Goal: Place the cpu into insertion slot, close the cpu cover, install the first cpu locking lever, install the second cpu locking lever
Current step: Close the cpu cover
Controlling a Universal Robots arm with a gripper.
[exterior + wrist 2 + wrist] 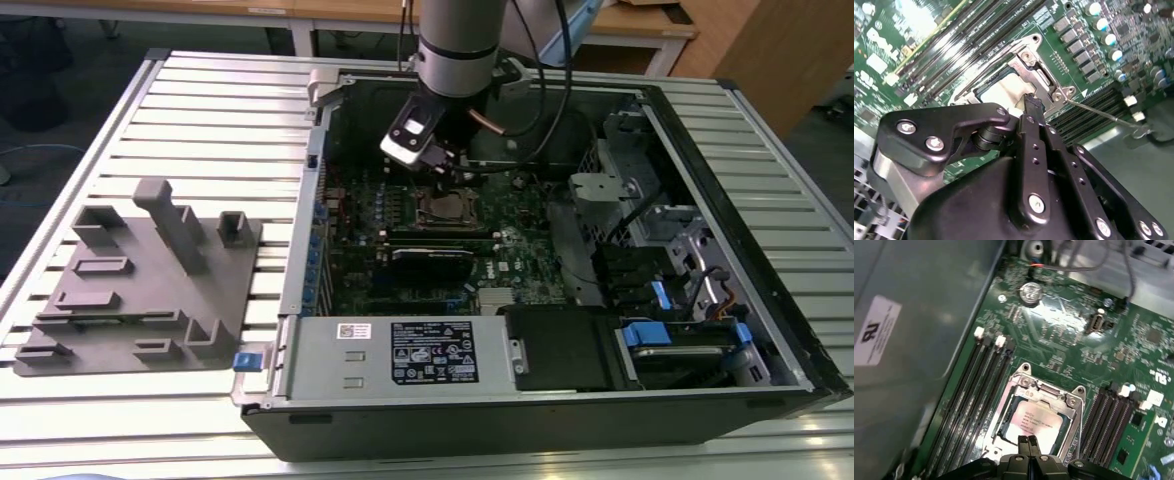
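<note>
Your pincer (1028, 441) had its two fingers pressed together with nothing between them. It hung low inside the open computer case (561, 420) that sat on the bench (200, 110). The cpu (1035, 421) lay flat in the insertion slot (445, 212), near the middle of the green board (1064, 340). The cpu cover (1050, 390) looked to be down over it, with the chip's grey top showing through the window. The pincer's tip stood directly above one edge of that window, so the chip and cover lay straight below it rather than off to a side. You could not tell from these views whether the tip touched the metal. What mattered for you was the locking lever (1104, 116). In the second wrist view it was a thin wire rod leaving one corner of the cover. Its long axis ran out across the memory slots (1089, 112) and away from the pincer. It seemed unlatched, so by my reading the chip and cover steps were done and the levers were not.
</note>
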